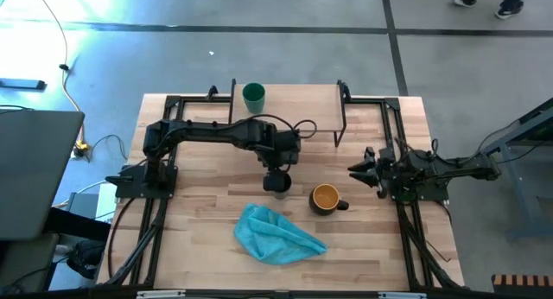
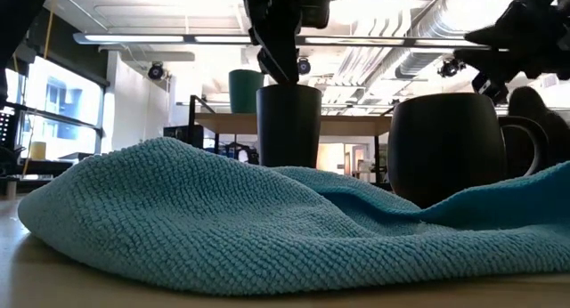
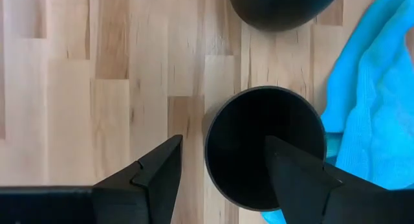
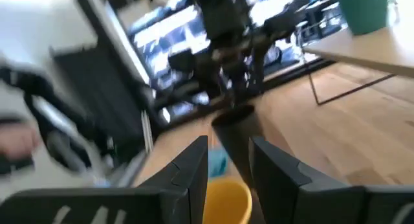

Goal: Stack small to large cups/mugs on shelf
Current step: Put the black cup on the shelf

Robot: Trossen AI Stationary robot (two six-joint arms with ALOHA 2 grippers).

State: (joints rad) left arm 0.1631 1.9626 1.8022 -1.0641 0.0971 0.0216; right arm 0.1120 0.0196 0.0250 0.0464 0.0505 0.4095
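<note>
The blue cloth is seen nearest the front edge of the tabletop, and the black cup is taken as the landmark just behind it. That cup stands upright on the tabletop, touching or all but touching the cloth on the near side. It is straddled by the left tool: one finger is reached down inside the cup, the other is held outside its wall, and a gap is still visible on the outer side, so the tool is spread and nothing is clamped yet.

Just to the right of the black cup, the dark mug with the yellow-orange inside is parked upright. Further right of the black cup, the right tool is held above the tabletop, its fingers parted and empty, pointed toward the mug.

Well behind the black cup, the shelf is found, and the green cup is already set on its left part.

The step in hand is judged to be the grasp of the black cup. Next, the fingers would need to be closed on the wall, the cup lifted clear of the cloth, carried back over the shelf edge and lowered beside the green cup; the shelf's thin legs and the mug should be cleared.
</note>
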